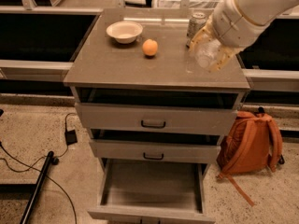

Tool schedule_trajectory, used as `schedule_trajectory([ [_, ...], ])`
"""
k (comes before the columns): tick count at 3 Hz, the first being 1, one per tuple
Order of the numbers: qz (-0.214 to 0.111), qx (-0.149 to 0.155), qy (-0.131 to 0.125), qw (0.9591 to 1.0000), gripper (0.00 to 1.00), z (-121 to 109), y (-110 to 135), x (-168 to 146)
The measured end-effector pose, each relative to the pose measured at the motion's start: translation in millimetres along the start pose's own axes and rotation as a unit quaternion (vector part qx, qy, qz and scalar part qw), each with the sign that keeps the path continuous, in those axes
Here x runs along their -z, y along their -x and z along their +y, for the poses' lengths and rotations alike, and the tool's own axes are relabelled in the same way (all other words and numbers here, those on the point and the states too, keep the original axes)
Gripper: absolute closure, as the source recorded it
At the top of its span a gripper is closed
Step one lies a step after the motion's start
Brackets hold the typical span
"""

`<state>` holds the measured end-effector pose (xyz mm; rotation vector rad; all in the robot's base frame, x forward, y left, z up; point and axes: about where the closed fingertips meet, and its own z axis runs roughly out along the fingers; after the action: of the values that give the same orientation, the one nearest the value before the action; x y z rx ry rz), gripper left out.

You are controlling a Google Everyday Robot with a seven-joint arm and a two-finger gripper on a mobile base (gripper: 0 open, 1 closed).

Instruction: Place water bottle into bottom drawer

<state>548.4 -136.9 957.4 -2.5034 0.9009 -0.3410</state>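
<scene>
The water bottle (204, 59) is held in the gripper (206, 54) over the right side of the tabletop (117, 64), just near of the soda can (196, 24). The yellowish fingers (198, 35) are closed around its clear body, one on each side. I cannot tell whether its base is just off the surface or touching it.

I judge it a light, thin-walled thing. The crinkled plastic will give under pressure, so a hard squeeze would buckle it and a soft one could let the smooth wall slide. The middle of the body, where the fingers sit now, seems the best hold (the cap end is too narrow to trust). It is not fragile in any way that matters; a short drop onto a flat floor would do it no harm.

The tabletop is flat, grey-brown and matte, and carries a pale bowl (124, 31) far left and an orange (150, 47) beside it. Below, two shallower drawers stand partly out, and the bottom drawer (152, 185) is pulled furthest toward the near side, its plain floor showing. An orange backpack (250, 141) leans at the right, and cables (28, 160) trail across the speckled floor at the left.
</scene>
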Motion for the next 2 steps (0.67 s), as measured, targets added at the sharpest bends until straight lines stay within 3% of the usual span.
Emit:
schedule_trajectory([
  [1, 0.002, -0.069, 0.061, 0.9958, 1.00, 45.6, -1.6, 14.3],
  [2, -0.001, -0.076, 0.069, 0.9947, 1.00, 50.2, 0.7, 15.0],
])
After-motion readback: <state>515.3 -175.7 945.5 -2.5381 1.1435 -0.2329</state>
